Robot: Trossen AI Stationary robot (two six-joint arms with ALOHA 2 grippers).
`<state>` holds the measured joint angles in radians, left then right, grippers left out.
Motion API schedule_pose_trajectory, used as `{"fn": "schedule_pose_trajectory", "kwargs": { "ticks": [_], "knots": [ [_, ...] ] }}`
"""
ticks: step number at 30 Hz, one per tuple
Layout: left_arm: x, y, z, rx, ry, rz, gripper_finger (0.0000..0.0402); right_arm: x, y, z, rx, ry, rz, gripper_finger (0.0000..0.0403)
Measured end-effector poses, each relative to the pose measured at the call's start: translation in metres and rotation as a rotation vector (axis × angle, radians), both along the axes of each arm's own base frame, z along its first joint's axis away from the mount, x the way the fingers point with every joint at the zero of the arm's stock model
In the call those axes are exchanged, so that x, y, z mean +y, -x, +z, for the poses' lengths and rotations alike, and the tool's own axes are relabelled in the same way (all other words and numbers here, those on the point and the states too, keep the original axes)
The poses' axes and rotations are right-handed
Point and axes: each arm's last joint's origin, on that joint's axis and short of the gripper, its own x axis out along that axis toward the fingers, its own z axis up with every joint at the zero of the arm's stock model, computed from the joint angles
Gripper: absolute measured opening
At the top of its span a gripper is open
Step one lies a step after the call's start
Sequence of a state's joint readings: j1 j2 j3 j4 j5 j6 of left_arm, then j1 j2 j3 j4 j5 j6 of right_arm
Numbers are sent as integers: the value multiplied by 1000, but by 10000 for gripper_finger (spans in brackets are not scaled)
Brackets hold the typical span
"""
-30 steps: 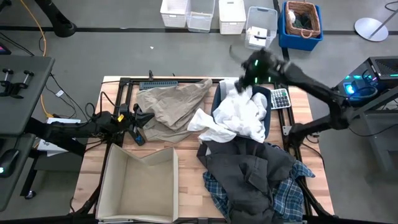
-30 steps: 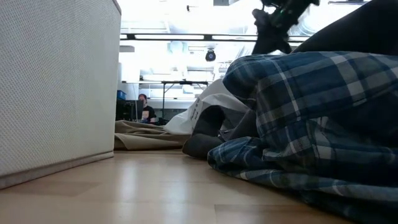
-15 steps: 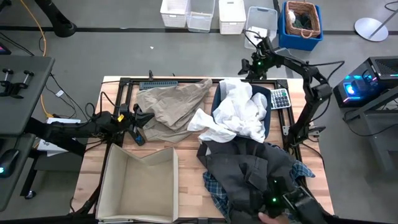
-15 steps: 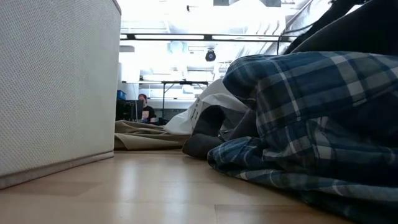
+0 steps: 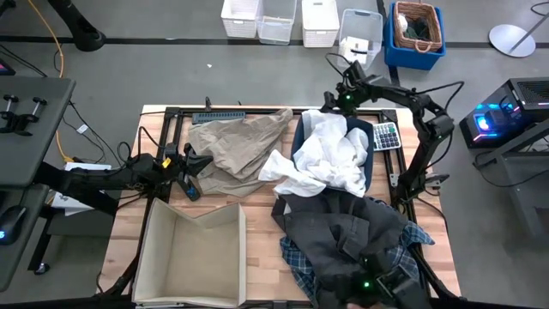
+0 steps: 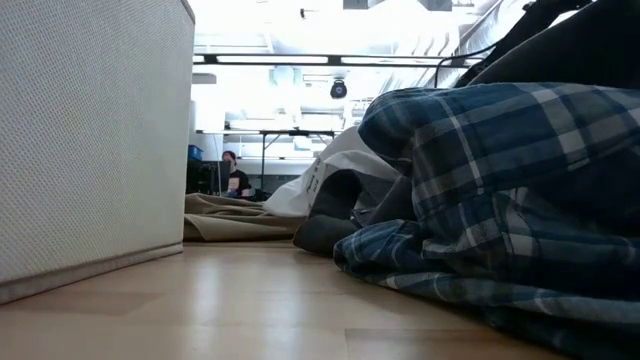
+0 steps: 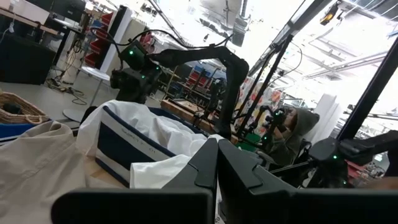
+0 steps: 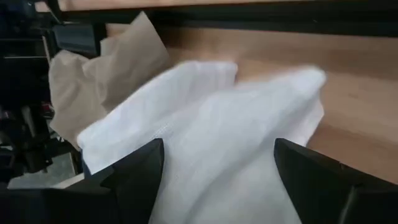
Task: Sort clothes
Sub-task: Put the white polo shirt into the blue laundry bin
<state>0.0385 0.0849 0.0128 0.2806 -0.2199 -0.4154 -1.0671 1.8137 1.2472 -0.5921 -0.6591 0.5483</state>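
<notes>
we judge the sorting as barely begun: three of the four garments lie loose on the surface (image 5: 129,227) and the open box (image 5: 193,255) at its near left corner holds nothing that we can see. the beige garment (image 5: 236,146) is spread flat across the far middle of the surface, just beyond the box. the white garment (image 5: 326,159) is heaped to its right, draped over a dark blue bin (image 5: 302,130), with one edge spilling down toward the grey garment (image 5: 343,236). that grey garment is bunched at the near right, lying on top of the plaid shirt (image 5: 399,262), whose checked edges stick out beneath it; in the low view the plaid shirt fills the right side and the box wall the left. the right claw (image 5: 343,97) hovers at the far edge of the surface, just above the top of the white heap, and its wrist view shows the two fingers (image 8: 134,171) spread wide apart with the white cloth between and beyond them but not gripped, so it is released and carries nothing. we take this as a reach for the white piece, the first pick. the left claw (image 5: 193,167) waits low at the left edge, near the beige garment; its fingers (image 7: 205,168) look pressed together with nothing between them. a calculator (image 5: 386,136) sits just beside the bin. everything remains to be moved
</notes>
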Motion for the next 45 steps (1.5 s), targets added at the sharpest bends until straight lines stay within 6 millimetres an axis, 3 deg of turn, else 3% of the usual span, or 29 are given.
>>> {"fn": "schedule_pose_trajectory", "kwargs": {
  "ticks": [2, 4, 8, 9, 12, 16, 20, 23, 28, 31, 35, 38, 41, 45],
  "knots": [
    [0, 0, 0, 0, 0, 0, 0, 0, -3, 0, -4, 13, 3, 277],
    [0, 0, 0, 0, 0, 0, 0, 0, -8, 3, -3, 41, 9, 230],
    [0, 0, 0, 0, 0, 0, 0, 0, -22, 14, -33, 96, 43, 56],
    [0, 0, 0, 0, 0, 0, 0, 0, -26, 19, -49, 122, 51, 29],
    [0, 0, 0, 0, 0, 0, 0, -2, -37, 47, -104, 202, 67, 11],
    [0, 0, 0, 0, 0, 0, 0, 6, -46, 103, -207, 346, 147, 4],
    [0, 0, 0, 0, 0, 0, 0, 48, -52, 153, -243, 406, 317, 2],
    [0, 0, 0, 0, 0, 0, 0, 96, -54, 167, -180, 379, 455, 2],
    [0, 0, 0, 0, 0, 0, 0, 178, -47, 150, 63, 348, 566, 1],
    [0, 0, 0, 0, 0, 0, 0, 201, -32, 117, 205, 293, 507, 1],
    [0, 0, 0, 0, 0, 0, 0, 200, -12, 68, 401, 270, 301, 1],
    [0, 0, 0, 0, 0, 0, 0, 195, -7, 47, 438, 271, 268, 1],
    [0, 0, 0, 0, 0, 0, 0, 195, -9, 45, 413, 303, 317, 7],
    [0, 0, 0, 0, 0, 0, 0, 196, -12, 60, 406, 375, 431, 54]
  ]
}}
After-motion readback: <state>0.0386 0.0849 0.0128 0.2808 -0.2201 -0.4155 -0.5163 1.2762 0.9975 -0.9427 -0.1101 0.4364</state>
